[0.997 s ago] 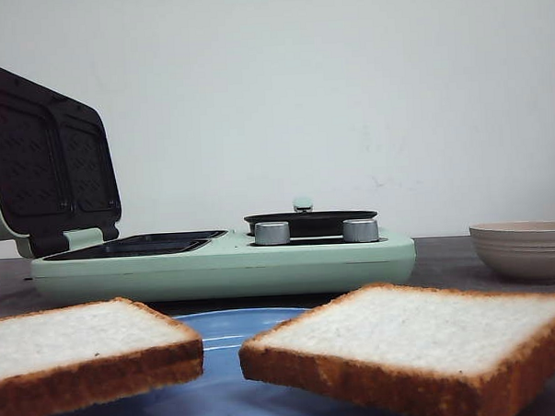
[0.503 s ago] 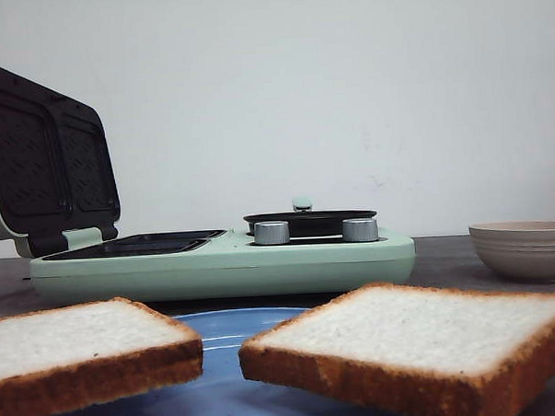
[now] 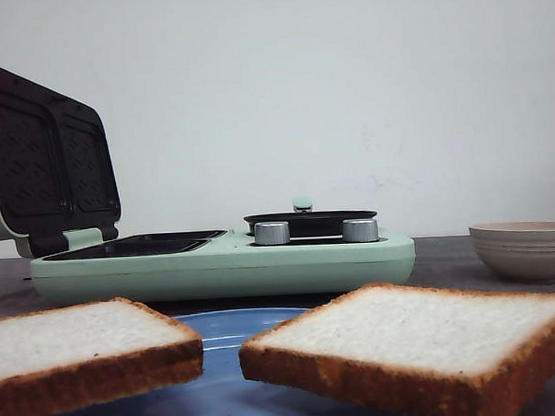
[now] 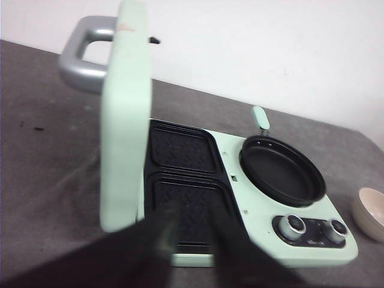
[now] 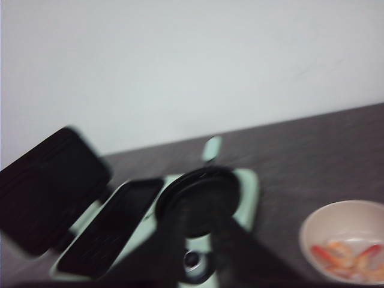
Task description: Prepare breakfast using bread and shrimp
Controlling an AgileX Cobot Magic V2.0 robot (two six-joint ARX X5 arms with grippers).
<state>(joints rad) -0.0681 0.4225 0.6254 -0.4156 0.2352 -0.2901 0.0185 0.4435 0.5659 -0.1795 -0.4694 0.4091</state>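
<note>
Two slices of bread, one on the left point(image 3: 86, 350) and one on the right point(image 3: 417, 345), lie on a blue plate point(image 3: 218, 326) at the very front of the front view. Shrimp point(image 5: 345, 255) lie in a pale bowl point(image 5: 315, 231), which also shows at the right in the front view point(image 3: 528, 250). My left gripper point(image 4: 192, 211) hovers open and empty above the near grill plate point(image 4: 189, 210) of the green sandwich maker point(image 3: 225, 264). My right gripper point(image 5: 201, 223) is open and empty above the black round pan point(image 5: 201, 198). Both are blurred, and neither shows in the front view.
The sandwich maker's lid point(image 3: 45, 163) stands open at the left, with a grey handle point(image 4: 84, 57) behind it. Its round pan point(image 4: 282, 171) and two knobs point(image 3: 271, 232) point(image 3: 359, 229) sit on its right half. A white wall closes off the back.
</note>
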